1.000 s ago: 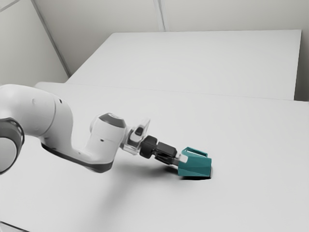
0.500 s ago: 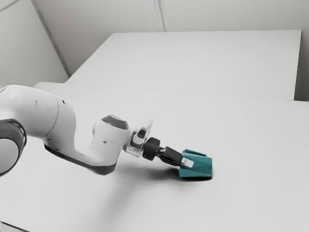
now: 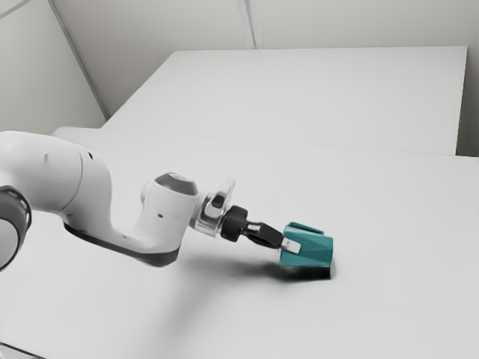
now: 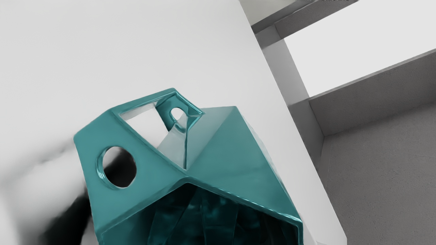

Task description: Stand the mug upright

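The teal faceted mug (image 3: 308, 248) lies on its side just above the table, its mouth turned toward my hand and its base toward the exterior view's right. Its handle is on the upper side. My gripper (image 3: 291, 246) holds it at the mouth end, with a pale fingertip against the wall facing the camera; the far finger is hidden behind the mug. In the wrist view the mug (image 4: 238, 163) shows its dark open mouth, with the looped handle beyond the rim.
The white table (image 3: 187, 314) stretches around the mug, with a dark shadow under it. A raised white panel (image 3: 322, 97) stands behind. In the wrist view the table edge runs past the mug, with a grey floor (image 4: 381, 170) beyond.
The mug has risen slightly and shifted a little to the exterior view's right, along with my gripper. A gap now shows between it and its shadow.
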You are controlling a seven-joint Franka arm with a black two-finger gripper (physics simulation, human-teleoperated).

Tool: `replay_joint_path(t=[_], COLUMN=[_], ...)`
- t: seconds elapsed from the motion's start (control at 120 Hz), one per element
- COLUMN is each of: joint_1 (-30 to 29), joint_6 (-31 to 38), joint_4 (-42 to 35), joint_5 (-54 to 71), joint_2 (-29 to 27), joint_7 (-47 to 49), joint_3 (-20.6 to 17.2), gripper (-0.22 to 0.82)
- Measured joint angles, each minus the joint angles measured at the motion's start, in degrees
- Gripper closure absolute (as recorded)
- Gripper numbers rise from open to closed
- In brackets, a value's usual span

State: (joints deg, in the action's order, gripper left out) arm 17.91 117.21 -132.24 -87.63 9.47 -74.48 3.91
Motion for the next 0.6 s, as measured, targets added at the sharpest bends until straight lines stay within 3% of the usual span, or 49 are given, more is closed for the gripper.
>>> replay_joint_path(t=[0.2, 0.6], joint_1=[-1.3, -7.18], joint_6=[1.33, 2.15], joint_4=[0.03, 1.93], joint_5=[6.48, 42.53], joint_2=[-5.96, -13.95], joint_7=[1.99, 17.59], joint_3=[0.11, 0.22], gripper=[0.78, 0.79])
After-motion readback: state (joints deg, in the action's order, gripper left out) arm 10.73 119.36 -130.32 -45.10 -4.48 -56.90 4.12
